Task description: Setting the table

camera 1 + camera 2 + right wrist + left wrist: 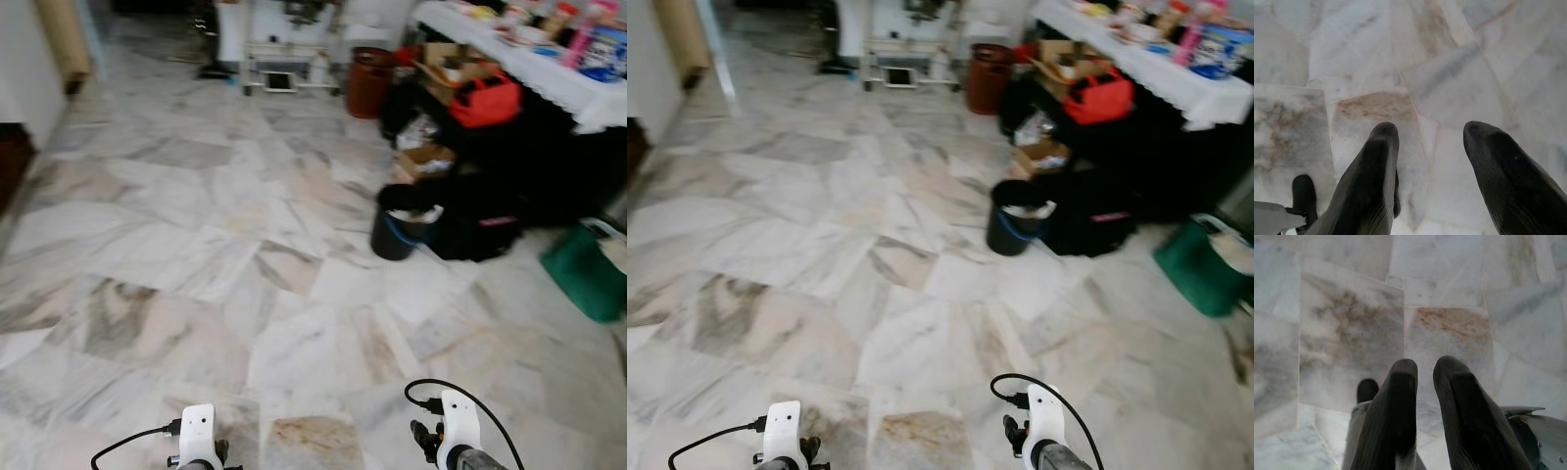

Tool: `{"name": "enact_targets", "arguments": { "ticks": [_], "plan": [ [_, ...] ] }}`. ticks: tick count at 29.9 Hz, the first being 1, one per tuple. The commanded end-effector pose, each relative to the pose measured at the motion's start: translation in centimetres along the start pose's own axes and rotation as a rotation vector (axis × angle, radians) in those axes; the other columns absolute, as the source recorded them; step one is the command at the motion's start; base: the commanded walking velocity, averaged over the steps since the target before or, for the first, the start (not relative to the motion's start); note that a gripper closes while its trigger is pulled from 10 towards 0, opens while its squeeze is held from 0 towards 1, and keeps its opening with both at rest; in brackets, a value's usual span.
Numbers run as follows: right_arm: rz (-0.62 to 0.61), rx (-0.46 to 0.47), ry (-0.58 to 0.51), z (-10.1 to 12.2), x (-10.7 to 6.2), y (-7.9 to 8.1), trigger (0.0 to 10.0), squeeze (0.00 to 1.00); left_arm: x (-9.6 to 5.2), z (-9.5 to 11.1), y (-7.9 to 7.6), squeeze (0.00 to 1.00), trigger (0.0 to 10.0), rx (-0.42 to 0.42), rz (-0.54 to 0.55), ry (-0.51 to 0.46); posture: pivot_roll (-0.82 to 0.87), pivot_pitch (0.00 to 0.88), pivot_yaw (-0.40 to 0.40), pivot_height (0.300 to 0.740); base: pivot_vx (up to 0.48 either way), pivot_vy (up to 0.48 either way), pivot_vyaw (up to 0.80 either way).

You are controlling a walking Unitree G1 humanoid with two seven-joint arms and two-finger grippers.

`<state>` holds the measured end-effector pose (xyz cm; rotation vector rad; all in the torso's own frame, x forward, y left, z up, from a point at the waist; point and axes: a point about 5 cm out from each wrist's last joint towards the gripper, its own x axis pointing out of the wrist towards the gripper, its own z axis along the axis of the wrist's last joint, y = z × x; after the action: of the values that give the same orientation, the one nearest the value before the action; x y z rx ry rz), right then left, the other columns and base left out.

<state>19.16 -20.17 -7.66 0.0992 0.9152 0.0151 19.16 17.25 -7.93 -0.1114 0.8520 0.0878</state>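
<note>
Both silver arms hang low over the grey-veined marble floor (196, 245); left gripper (1425, 377) jaws nearly pressed together, right gripper (1432, 139) jaws spread, both empty. The white-clothed table (549, 69) stands far ahead-right, with a black round bucket (397, 230) before it and wide open floor to its left

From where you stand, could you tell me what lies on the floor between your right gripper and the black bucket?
Bare marble floor, as the left eye view shows. Nothing stands between the right gripper, hanging low with fingers apart, and the black bucket beside the dark bags.
</note>
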Motion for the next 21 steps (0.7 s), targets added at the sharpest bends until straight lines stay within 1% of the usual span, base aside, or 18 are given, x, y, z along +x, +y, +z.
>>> {"name": "enact_targets", "arguments": {
  "ticks": [1, 3, 4, 5, 7, 8, 9, 10, 11, 12, 15, 16, 18, 19, 21],
  "plan": [
    [-0.024, 0.013, 0.007, -0.6, -0.3, -0.6, 10.0, 0.00, -0.2, -0.6, 0.3, 0.00, 10.0, 0.004, 0.019, 0.021, 0.10, 0.000, -0.079, 0.740, 0.000, 0.000, -0.78],
    [-0.036, 0.045, 0.002, -0.7, -0.3, -0.6, 10.0, 0.00, -0.2, -0.3, 0.9, 0.00, 10.0, 0.028, 0.020, 0.009, 0.11, 0.000, -0.079, 0.740, 0.000, 0.000, -0.78],
    [-0.039, 0.062, 0.002, -0.9, -0.2, -0.2, 10.0, 0.00, -0.1, 0.3, 1.6, 0.00, 10.0, 0.056, 0.025, -0.008, 0.13, 0.000, -0.108, 0.740, 0.000, 0.000, -0.78],
    [-0.038, 0.065, 0.005, -1.0, -0.2, 0.0, 10.0, 0.00, -0.1, 0.5, 2.0, 0.00, 10.0, 0.069, 0.028, -0.015, 0.13, 0.000, -0.108, 0.740, 0.000, 0.000, -0.78],
    [-0.018, 0.029, 0.017, -1.2, 0.0, 0.8, 10.0, 0.00, -0.1, 1.0, 2.8, 0.00, 10.0, 0.086, 0.038, -0.027, 0.14, 0.000, -0.125, 0.740, 0.000, 0.000, -0.78],
    [0.005, -0.011, 0.029, -1.5, 0.0, 1.4, 10.0, 0.00, -0.2, 1.1, 3.3, 0.00, 10.0, 0.085, 0.054, -0.028, 0.14, 0.000, -0.124, 0.740, 0.000, 0.000, -0.77],
    [0.005, -0.011, 0.029, -1.5, 0.0, 1.4, 10.0, 0.00, -0.2, 1.1, 3.3, 0.00, 10.0, 0.085, 0.054, -0.028, 0.14, 0.000, -0.124, 0.740, 0.000, 0.000, -0.77],
    [0.001, -0.002, 0.031, -1.6, 0.0, 1.6, 10.0, 0.00, -0.3, 0.8, 3.7, 0.00, 10.0, 0.074, 0.071, -0.019, 0.12, 0.000, -0.106, 0.740, 0.000, 0.000, -0.77],
    [-0.017, 0.020, 0.027, -1.7, 0.0, 1.5, 10.0, 0.00, -0.4, 0.4, 3.6, 0.00, 10.0, 0.069, 0.074, -0.012, 0.11, 0.000, -0.086, 0.740, 0.000, 0.000, -0.77],
    [-0.017, 0.020, 0.027, -1.7, 0.0, 1.5, 10.0, 0.00, -0.4, 0.4, 3.6, 0.00, 10.0, 0.069, 0.074, -0.012, 0.11, 0.000, -0.086, 0.740, 0.000, 0.000, -0.77],
    [-0.054, 0.063, 0.012, -1.7, 0.0, 1.3, 10.0, 0.00, -0.4, -0.1, 2.9, 0.00, 10.0, 0.077, 0.057, 0.000, 0.10, 0.000, -0.066, 0.740, 0.000, 0.000, -0.77],
    [-0.060, 0.076, 0.014, -2.0, -0.1, 1.5, 10.0, 0.00, -0.4, -0.1, 2.8, 0.00, 10.0, 0.059, 0.067, -0.005, 0.11, 0.000, -0.060, 0.740, 0.000, 0.000, -0.77],
    [-0.060, 0.079, 0.017, -2.1, -0.1, 1.6, 10.0, 0.00, -0.4, -0.1, 2.9, 0.00, 10.0, 0.047, 0.072, -0.007, 0.11, 0.000, -0.060, 0.740, 0.000, 0.000, -0.77],
    [-0.059, 0.063, 0.019, -1.7, 0.0, 1.4, 10.0, 0.00, -0.4, 0.1, 3.1, 0.00, 10.0, 0.026, 0.092, -0.014, 0.11, 0.000, -0.060, 0.740, 0.000, 0.000, -0.77],
    [-0.057, 0.059, 0.021, -1.6, 0.0, 1.3, 10.0, 0.00, -0.4, 0.1, 3.2, 0.00, 10.0, 0.022, 0.097, -0.015, 0.12, 0.000, -0.060, 0.740, 0.000, 0.000, -0.77]
  ]
}}
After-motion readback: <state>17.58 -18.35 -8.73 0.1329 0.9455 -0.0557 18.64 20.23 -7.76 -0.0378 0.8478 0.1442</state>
